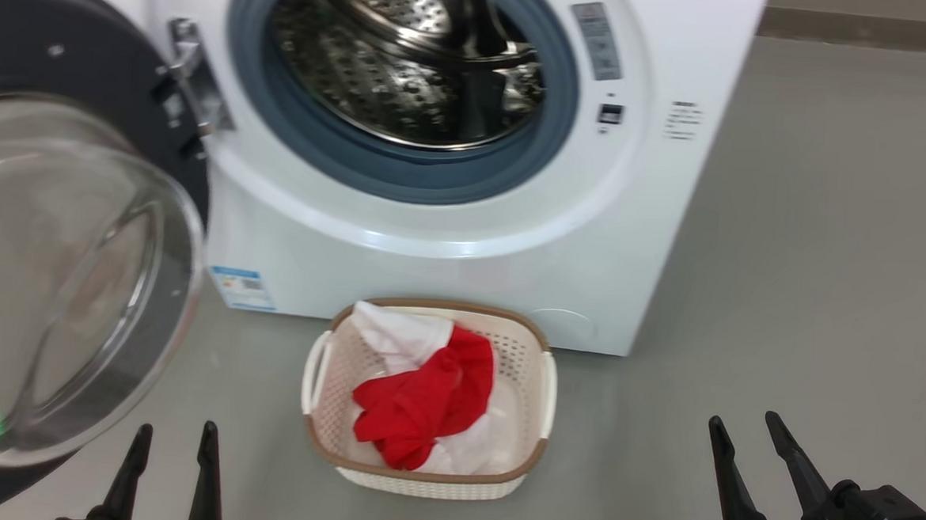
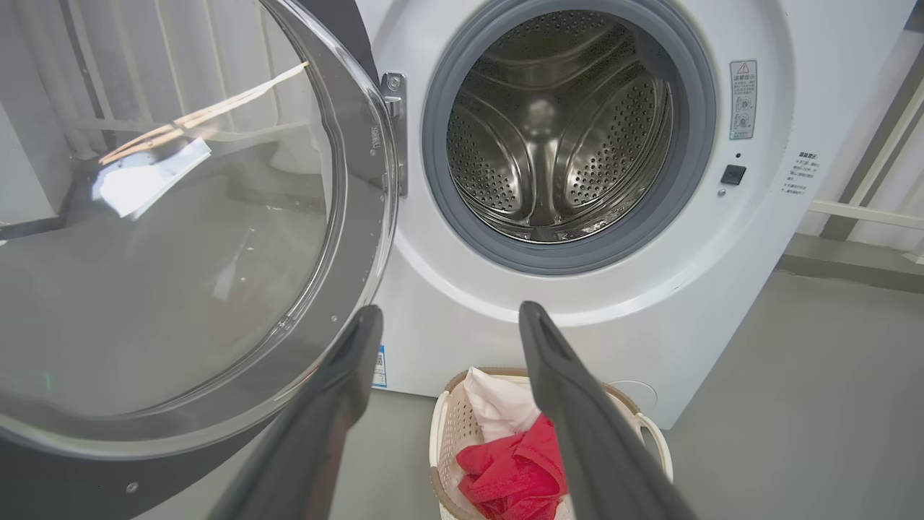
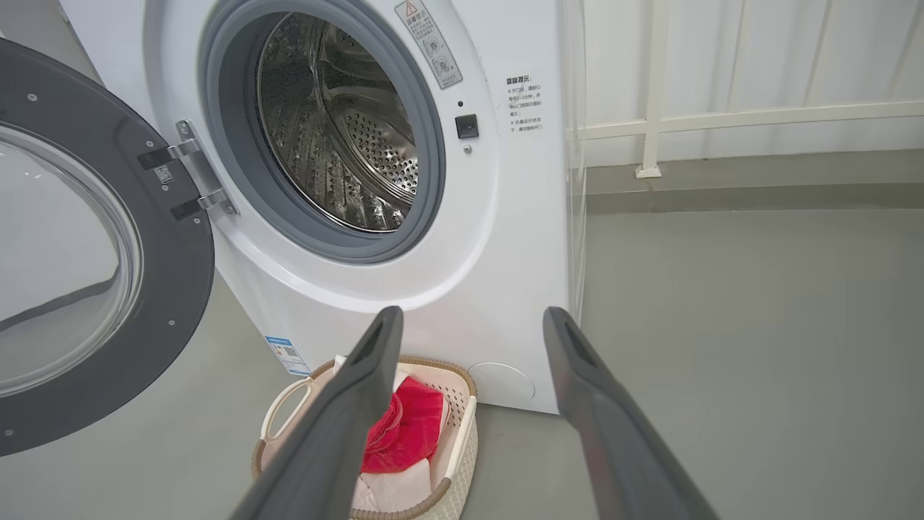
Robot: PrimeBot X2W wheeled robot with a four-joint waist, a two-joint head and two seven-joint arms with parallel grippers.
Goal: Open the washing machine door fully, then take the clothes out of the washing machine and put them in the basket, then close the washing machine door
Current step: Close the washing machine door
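The washing machine (image 1: 448, 235) stands with its door (image 1: 58, 270) swung wide to the left, glass bowl facing me. Its steel drum (image 1: 410, 59) holds no fabric that I can see. The cream basket (image 1: 322, 379) sits on the floor just in front of the washer, holding the red garment (image 1: 424, 401) on top of the white one (image 1: 396, 336). My left gripper (image 1: 174, 431) is open at the lower left, beside the door's lower rim. My right gripper (image 1: 743, 425) is open at the lower right, well clear of the basket. Both are seen open in their wrist views (image 2: 447, 314) (image 3: 473, 318).
Grey floor (image 1: 827, 271) stretches to the right of the washer. A white railing and pale wall (image 3: 722, 115) stand behind it. The open door takes up the space at my left, close to the left fingers.
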